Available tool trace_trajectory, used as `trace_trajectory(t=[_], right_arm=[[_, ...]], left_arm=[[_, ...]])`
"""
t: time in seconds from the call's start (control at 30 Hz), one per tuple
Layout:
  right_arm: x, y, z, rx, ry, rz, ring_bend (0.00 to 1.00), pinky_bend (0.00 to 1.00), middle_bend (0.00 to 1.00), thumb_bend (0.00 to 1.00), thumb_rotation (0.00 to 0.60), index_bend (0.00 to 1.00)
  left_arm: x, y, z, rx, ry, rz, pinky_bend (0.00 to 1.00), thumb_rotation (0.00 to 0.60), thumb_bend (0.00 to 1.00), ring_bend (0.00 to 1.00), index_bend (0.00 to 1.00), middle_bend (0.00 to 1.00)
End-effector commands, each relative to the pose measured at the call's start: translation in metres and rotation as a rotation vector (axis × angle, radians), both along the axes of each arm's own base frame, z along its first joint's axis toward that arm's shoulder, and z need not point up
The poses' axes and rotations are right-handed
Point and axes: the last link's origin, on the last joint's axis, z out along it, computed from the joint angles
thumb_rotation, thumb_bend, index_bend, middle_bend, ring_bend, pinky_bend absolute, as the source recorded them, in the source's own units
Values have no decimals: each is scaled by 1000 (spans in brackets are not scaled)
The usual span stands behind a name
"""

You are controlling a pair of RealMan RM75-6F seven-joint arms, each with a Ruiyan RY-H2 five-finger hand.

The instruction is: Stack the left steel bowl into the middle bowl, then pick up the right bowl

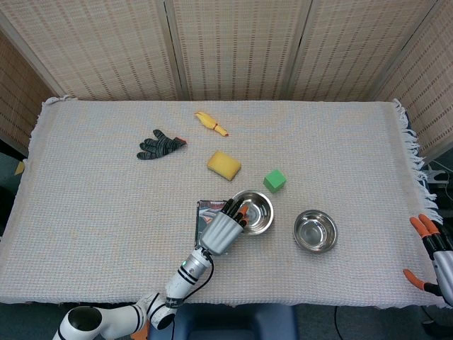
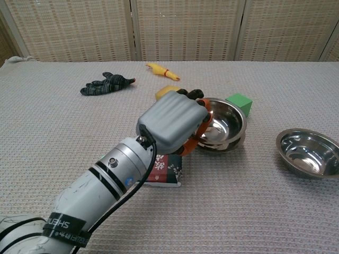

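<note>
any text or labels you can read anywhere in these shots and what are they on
"SHEN": white letters on a black band around the left arm near the bottom of the chest view; the rest of the word is cut off.
Dark rectangular packet with red and white artwork: it carries printed marks, but the left hand covers most of it and they are too small to read.
Nothing else shows readable text.

Left hand (image 2: 175, 123) covers most of the packet (image 2: 167, 173) and sponge (image 2: 163, 92); right hand (image 1: 437, 256) clipped at frame edge.
</note>
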Motion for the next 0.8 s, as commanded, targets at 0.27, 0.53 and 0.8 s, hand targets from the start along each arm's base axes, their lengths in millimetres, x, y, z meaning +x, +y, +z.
trace_trajectory(t=[0.27,0.53,0.8], right_arm=[[2,0,-1,-6,1,2,0,0,0,97,600,0],[5,3,-10,24,14,26,0,0,0,98,600,0],[30,-25,-75,155,73,202,0,0,0,102,600,11]], left_arm=[[-5,0,14,-15,-9,9,227,600,433,82,144,174],[-99,-8,92,63,4,83,224,600,419,70,135,164],[-240,-28,184,137,25,367,206,600,416,50,128,151]])
